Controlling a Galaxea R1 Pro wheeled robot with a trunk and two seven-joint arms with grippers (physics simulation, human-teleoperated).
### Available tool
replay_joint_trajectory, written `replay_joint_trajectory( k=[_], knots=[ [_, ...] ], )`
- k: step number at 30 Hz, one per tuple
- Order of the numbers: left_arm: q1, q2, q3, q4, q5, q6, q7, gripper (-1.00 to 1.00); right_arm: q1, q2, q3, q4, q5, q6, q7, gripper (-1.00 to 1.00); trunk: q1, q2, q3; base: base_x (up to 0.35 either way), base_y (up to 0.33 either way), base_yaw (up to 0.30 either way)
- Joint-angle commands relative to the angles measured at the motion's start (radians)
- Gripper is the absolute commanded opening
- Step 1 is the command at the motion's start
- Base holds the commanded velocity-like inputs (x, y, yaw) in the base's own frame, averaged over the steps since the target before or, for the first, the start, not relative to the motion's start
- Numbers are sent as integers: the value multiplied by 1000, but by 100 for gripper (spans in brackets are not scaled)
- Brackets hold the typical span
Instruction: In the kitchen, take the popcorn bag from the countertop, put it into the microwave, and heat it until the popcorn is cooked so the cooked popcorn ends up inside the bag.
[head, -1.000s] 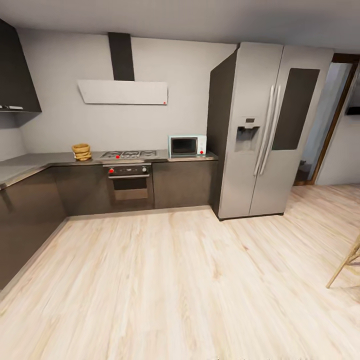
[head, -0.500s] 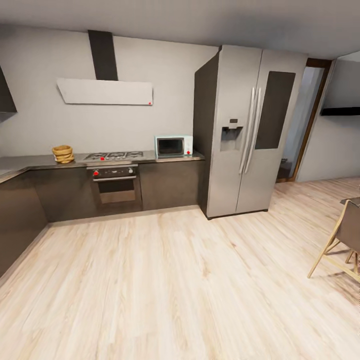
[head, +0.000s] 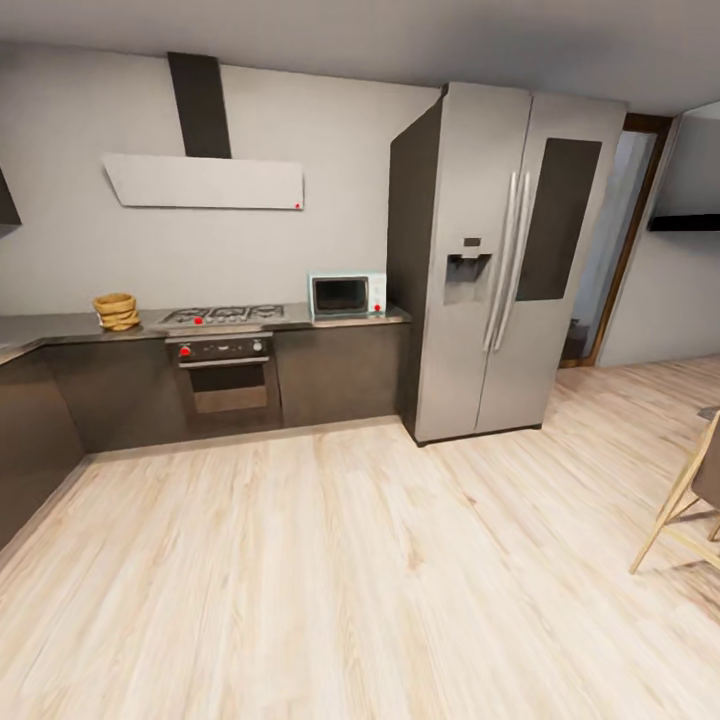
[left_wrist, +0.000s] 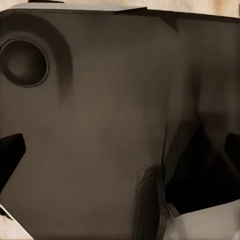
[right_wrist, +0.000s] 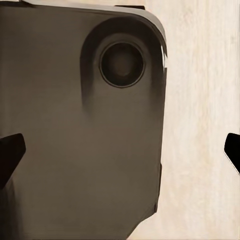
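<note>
Head view: bag (head: 116, 311) is seen at ten o'clock on countertop (head: 60, 326), microwave (head: 347, 295) well right; approach is best aimed bagward; gripper opening cannot be told

Domestic kitchen, open to adjoining rooms. Fitted run of dark cabinet fronts (head: 340, 375) under a grey steel countertop (head: 60, 326) that turns a corner at the left. Gas hob (head: 222, 316) with red-marked knobs set into the worktop; black built-in oven (head: 228, 375) directly below; flat pale extractor hood (head: 203, 182) with a dark flue on the wall above. Small mint-blue microwave (head: 346, 294) on the counter beside a tall steel side-by-side fridge (head: 500, 262) with a door dispenser. Pale wood plank floor (head: 330, 570). Wooden chair (head: 690, 500) at the right edge; open doorway (head: 610, 250) beyond the fridge.
</note>
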Motion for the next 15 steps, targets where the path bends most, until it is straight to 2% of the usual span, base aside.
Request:
replay_joint_trajectory(
  k=[1, 15],
  knots=[
    [0, 0, 0, 0, 8, -1, 0, 100, 0, 1, 0, 0, 0, -2, -1, 100, 1, 0, -1, 322, 0, 0],
    [0, 0, 0, 0, 10, 0, 0, 100, 0, 2, 0, 0, -2, -2, -1, 100, 1, 0, -1, 322, 0, 0]
  ],
)
